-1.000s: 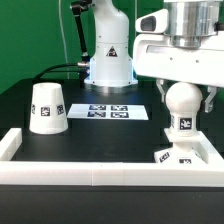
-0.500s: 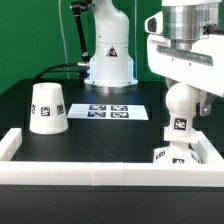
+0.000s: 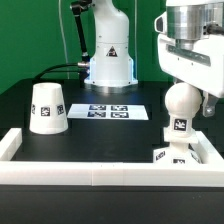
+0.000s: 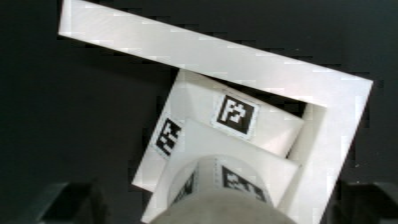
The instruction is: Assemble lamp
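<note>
Exterior view: pincer (image 3: pixel 181 97) above bulb (image 3: pixel 180 104), fingers flanking ball; whether clenched on it or released, cannot tell; bulb upright, stem on base (image 3: pixel 178 156), likely for screwing in; base wedged in rail (image 3: pixel 90 176) corner for bracing; shade (image 3: pixel 47 108) well apart on surface (image 3: pixel 110 140), awaiting turn.

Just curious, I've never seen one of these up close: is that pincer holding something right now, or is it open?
Pincer: closed on the bulb, which stands on the base.
</note>
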